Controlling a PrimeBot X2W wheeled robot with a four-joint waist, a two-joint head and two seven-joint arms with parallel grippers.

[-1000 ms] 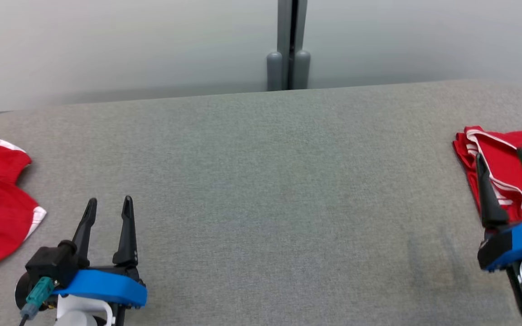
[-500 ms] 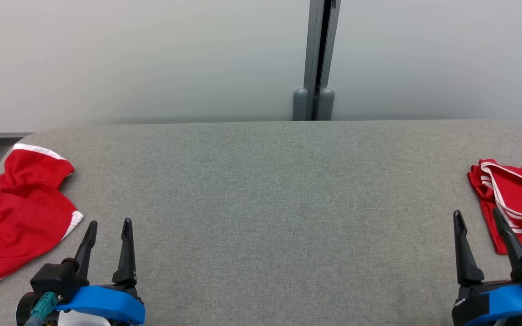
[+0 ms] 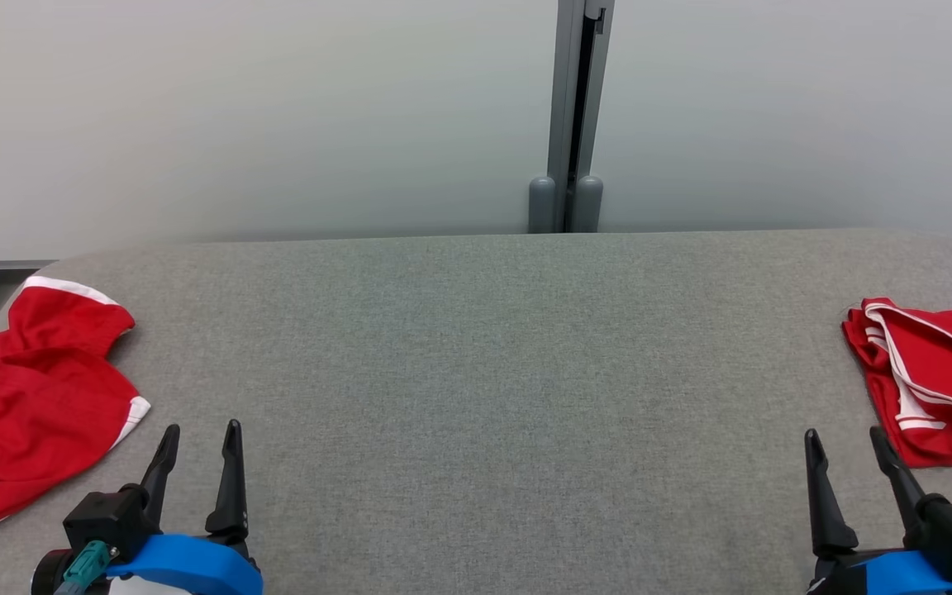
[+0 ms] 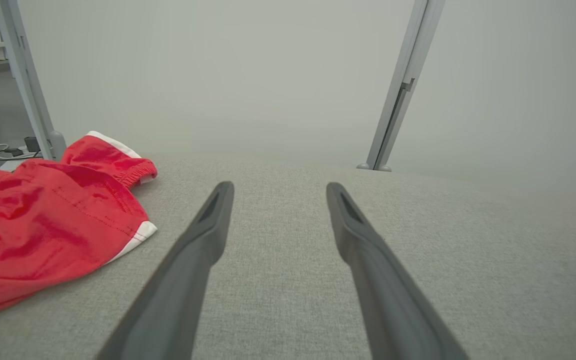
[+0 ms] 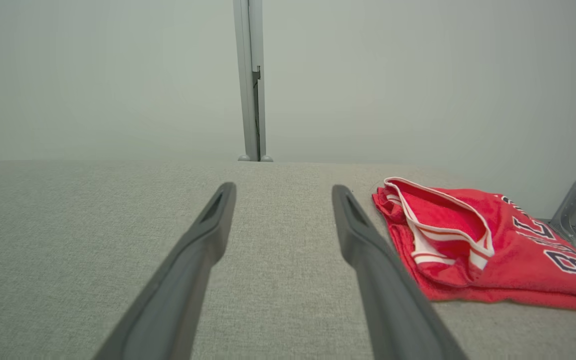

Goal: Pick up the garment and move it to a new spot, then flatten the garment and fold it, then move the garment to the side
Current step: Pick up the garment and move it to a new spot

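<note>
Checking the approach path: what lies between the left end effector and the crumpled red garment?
Nothing: bare grey tabletop separates the left end effector from the garment, in head and left wrist views.

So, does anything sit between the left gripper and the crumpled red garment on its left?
Nothing visible does. Only grey tabletop lies between the open left gripper and the crumpled red garment; they are apart, not touching.

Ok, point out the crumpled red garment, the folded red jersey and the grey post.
crumpled red garment (image 3: 30, 413), head view, middle of the cloth
folded red jersey (image 3: 935, 372), head view, cloth inside the white trim
grey post (image 3: 567, 99), head view, its shaft
</note>
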